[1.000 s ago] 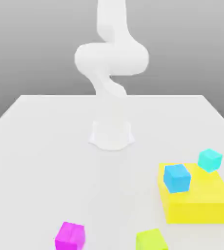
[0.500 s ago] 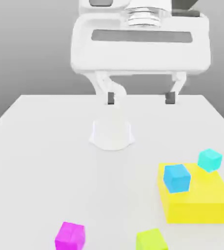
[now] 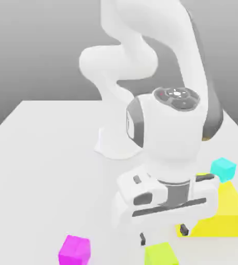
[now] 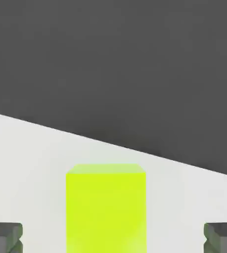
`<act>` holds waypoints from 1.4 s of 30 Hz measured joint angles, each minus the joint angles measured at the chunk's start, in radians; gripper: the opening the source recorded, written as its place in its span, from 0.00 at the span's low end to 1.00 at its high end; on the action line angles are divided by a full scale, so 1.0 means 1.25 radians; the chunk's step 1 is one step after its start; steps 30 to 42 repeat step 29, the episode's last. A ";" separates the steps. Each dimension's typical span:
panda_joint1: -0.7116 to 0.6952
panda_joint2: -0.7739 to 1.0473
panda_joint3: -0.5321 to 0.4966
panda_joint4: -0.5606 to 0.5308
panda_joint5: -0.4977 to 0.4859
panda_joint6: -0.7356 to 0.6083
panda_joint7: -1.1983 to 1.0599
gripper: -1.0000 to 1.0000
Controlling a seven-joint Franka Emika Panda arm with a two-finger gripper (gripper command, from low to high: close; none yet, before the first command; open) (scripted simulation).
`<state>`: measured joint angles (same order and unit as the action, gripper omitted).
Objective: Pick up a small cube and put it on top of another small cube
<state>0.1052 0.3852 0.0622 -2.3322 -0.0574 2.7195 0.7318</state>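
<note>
My gripper (image 3: 162, 235) hangs spread wide and empty just above the lime cube (image 3: 161, 254) at the bottom edge of the exterior view, a finger to either side so I can straddle it for the pick. That cube sits on the white surface (image 3: 48, 155). The cyan cube (image 3: 223, 169) waits at middle right, on top of the yellow block (image 3: 229, 215).

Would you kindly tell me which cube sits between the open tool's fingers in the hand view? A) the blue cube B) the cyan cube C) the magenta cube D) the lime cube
D: the lime cube sits centred between the two dark fingertips in the hand view, and in the exterior view the tool hangs just above that cube, with the jaws open and not touching it.
</note>
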 joint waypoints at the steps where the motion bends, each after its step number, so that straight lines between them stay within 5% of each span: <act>1: 0.003 0.029 -0.003 0.005 -0.004 0.022 0.002 0.50; 2: 0.006 0.058 -0.007 0.011 -0.007 0.045 0.005 0.50; 3: 0.008 0.074 -0.009 0.014 -0.009 0.058 0.006 0.00; 14: -0.002 -0.028 0.003 -0.006 0.005 -0.024 -0.004 0.00; 21: -0.133 -0.173 -0.110 -0.058 0.058 -0.118 -0.009 0.00; 25: -0.161 -0.104 -0.121 -0.063 0.087 -0.044 -0.024 0.00; 26: -0.164 -0.080 -0.119 -0.063 0.092 -0.020 -0.027 1.00; 42: -0.164 -0.080 -0.119 -0.063 0.092 -0.020 -0.027 1.00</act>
